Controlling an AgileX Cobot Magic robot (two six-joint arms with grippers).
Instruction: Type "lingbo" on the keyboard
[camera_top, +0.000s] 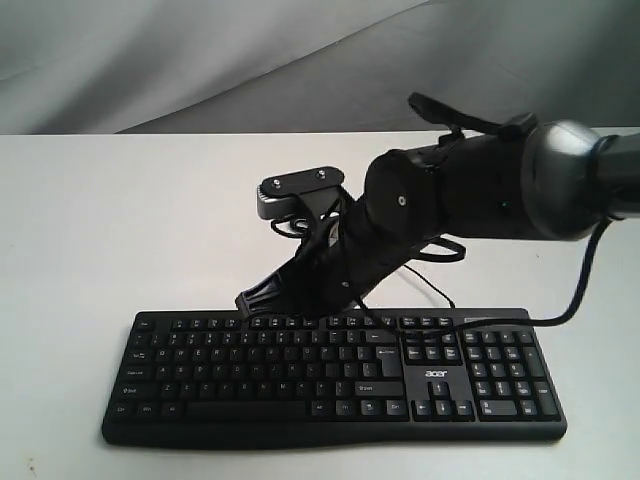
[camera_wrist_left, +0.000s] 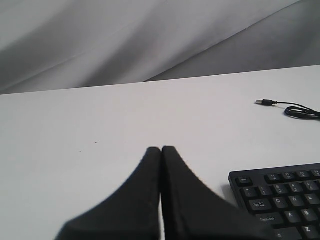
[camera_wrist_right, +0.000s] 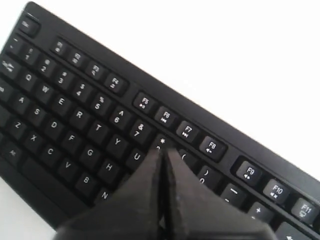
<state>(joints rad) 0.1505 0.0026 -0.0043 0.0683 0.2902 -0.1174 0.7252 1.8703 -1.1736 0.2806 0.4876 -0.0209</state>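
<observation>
The black acer keyboard lies along the front of the white table, legends facing the camera. My right arm reaches across from the right, and its gripper is shut and angled down over the keyboard's upper rows. In the right wrist view the closed tips sit over the 8 key, beside U and above the I area of the keyboard. Whether they touch a key cannot be told. The left gripper is shut and empty over bare table, just off the Esc corner of the keyboard. It is out of the exterior view.
The keyboard's thin black cable runs behind it, and its loose USB plug lies on the table. A thick robot cable hangs at the right. A grey cloth backdrop closes the far side.
</observation>
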